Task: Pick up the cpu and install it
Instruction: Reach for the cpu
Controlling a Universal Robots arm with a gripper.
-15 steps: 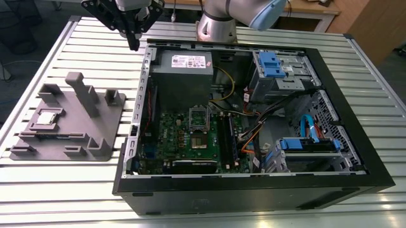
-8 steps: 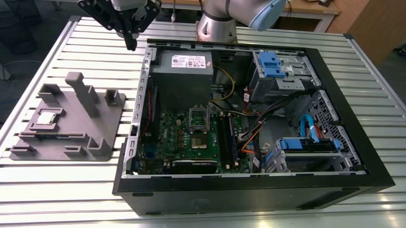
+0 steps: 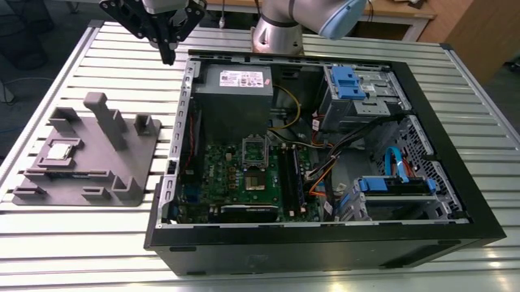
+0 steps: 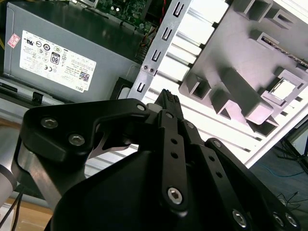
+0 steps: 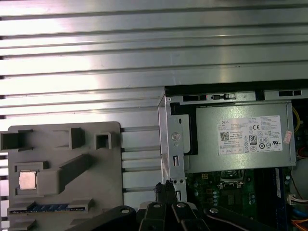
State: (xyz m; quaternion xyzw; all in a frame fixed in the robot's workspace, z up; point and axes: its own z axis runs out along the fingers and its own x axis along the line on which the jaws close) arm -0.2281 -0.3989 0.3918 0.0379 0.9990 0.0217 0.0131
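A green board [image 3: 231, 182] lies in the open black case [image 3: 325, 238]. On the exterior view's left, well apart from it, the cpu [image 3: 63, 150] sits in a pocket of a grey holder [image 3: 142, 159]. Farther back, a grey box [image 3: 231, 97] bears a white printed label [image 3: 243, 78]. By the case's far corner the gripper [image 3: 168, 56] hangs closed and empty over the bare slatted table [image 3: 114, 64].

cpu [image 3: 63, 150] is shiny silver-grey with a paler rim; tray [image 3: 122, 176] plain matte grey; motherboard [image 3: 219, 176] green; case [image 3: 325, 243] black; power supply box [image 3: 231, 100] grey with a white label; drive clips [image 3: 345, 82] bright blue; table [image 3: 97, 243] silver, ribbed stripes; gripper [image 3: 168, 53] all black
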